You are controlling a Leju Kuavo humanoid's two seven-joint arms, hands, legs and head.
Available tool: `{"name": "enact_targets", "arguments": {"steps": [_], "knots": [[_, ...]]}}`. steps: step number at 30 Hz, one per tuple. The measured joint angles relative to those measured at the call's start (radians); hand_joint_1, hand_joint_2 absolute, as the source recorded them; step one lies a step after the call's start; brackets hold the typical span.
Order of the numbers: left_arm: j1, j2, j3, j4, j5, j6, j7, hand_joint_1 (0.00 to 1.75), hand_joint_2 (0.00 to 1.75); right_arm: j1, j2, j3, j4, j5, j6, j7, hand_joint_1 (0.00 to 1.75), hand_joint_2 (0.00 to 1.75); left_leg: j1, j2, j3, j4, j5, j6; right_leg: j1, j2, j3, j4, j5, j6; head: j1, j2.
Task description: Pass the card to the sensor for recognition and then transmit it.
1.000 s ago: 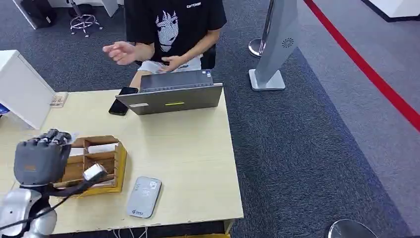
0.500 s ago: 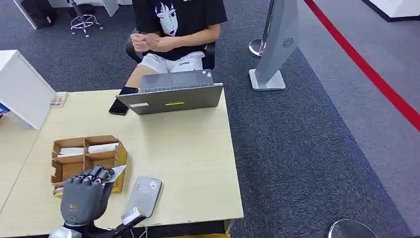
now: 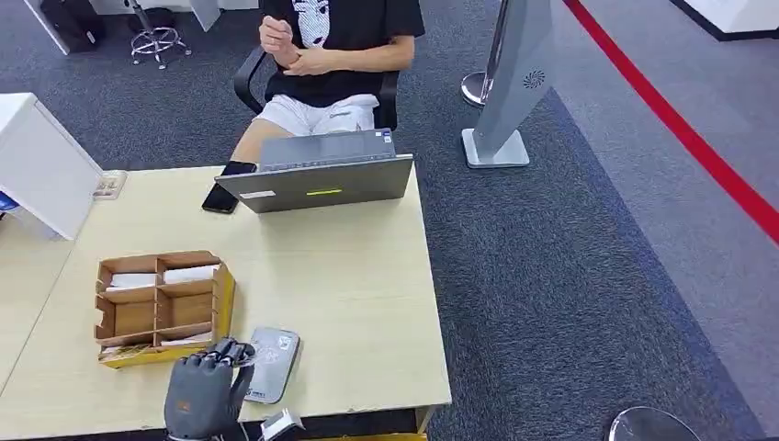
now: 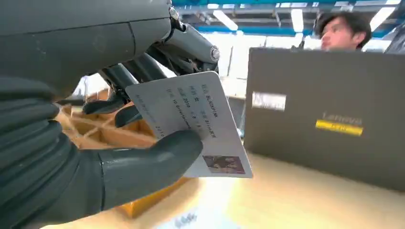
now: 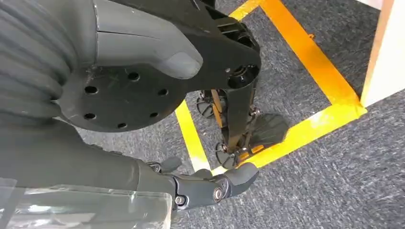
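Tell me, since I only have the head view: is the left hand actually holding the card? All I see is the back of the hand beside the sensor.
Observer: Yes. In the left wrist view the left hand pinches the card between thumb and fingers.
Operator: Which face of the card looks at that camera?
Observer: The printed one, with lines of text and a small photo near one corner.
Operator: And the right hand?
Observer: The right wrist view shows the right hand hanging over grey carpet marked with yellow tape, with nothing in it.
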Motion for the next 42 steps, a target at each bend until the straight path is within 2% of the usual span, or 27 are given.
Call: {"name": "enact_targets", "arguments": {"steps": [14, 17, 20, 23, 27, 31, 37, 42], "knots": [[-0.110, -0.060, -0.016, 0.334, 0.058, 0.020, -0.024, 1.75, 1.75, 0.000, 0.001, 0.003, 0.000, 0.029, -0.003, 0.015, 0.00, 1.75, 0.000, -0.001, 0.001, 0.000, 0.000, 0.000, 0.000, 0.000, 0.001, 0.000, 0.000, 0.000, 0.000, 0.000], [-0.141, -0.067, -0.017, 0.403, 0.061, 0.048, -0.036, 1.75, 1.75, 0.000, 0.001, 0.010, 0.000, 0.033, -0.003, 0.015, 0.00, 1.75, 0.000, -0.002, 0.001, 0.000, 0.000, 0.000, 0.000, -0.003, 0.003, 0.000, 0.000, 0.000, 0.000, 0.000], [-0.155, -0.061, -0.017, 0.416, 0.028, 0.086, -0.027, 1.75, 1.75, 0.000, 0.001, 0.011, 0.000, 0.036, 0.003, 0.014, 0.00, 1.75, 0.000, -0.002, 0.002, 0.000, 0.000, 0.000, 0.000, -0.003, 0.003, 0.000, 0.000, 0.000, 0.000, 0.000], [-0.152, -0.030, -0.008, 0.337, -0.054, 0.074, 0.008, 1.75, 1.75, 0.001, 0.000, 0.011, 0.000, 0.046, 0.011, 0.012, 0.00, 1.75, 0.001, -0.001, 0.002, 0.000, 0.002, 0.000, 0.000, -0.003, 0.003, 0.000, 0.001, 0.000, 0.000, 0.000], [-0.155, 0.020, 0.047, 0.148, -0.117, -0.027, 0.032, 1.75, 1.75, 0.002, 0.000, 0.011, 0.003, 0.053, 0.015, 0.007, 0.00, 1.75, 0.001, -0.002, 0.002, 0.000, 0.003, -0.001, 0.001, -0.003, 0.002, 0.001, 0.001, -0.001, 0.000, 0.000], [-0.166, 0.047, 0.080, 0.034, -0.148, -0.038, 0.037, 1.75, 1.75, 0.001, 0.000, 0.013, 0.003, 0.063, 0.016, 0.006, 0.00, 1.75, 0.001, -0.002, 0.001, 0.000, 0.003, -0.001, 0.001, -0.003, 0.001, 0.001, 0.001, -0.001, 0.000, 0.000], [-0.279, 0.114, 0.138, -0.045, -0.153, -0.120, 0.073, 1.75, 1.75, 0.001, 0.000, 0.020, 0.003, 0.085, 0.029, 0.006, 0.00, 1.75, 0.001, -0.003, 0.001, 0.000, 0.003, -0.001, 0.001, -0.003, 0.001, 0.001, 0.001, -0.001, 0.000, 0.000], [-0.321, 0.147, 0.165, -0.060, -0.148, -0.133, 0.073, 1.75, 1.75, 0.001, 0.000, 0.025, 0.003, 0.085, 0.030, 0.006, 0.00, 1.75, 0.001, -0.002, 0.000, 0.000, 0.004, -0.001, 0.001, -0.003, 0.001, 0.001, 0.001, -0.001, 0.001, 0.000]]}}
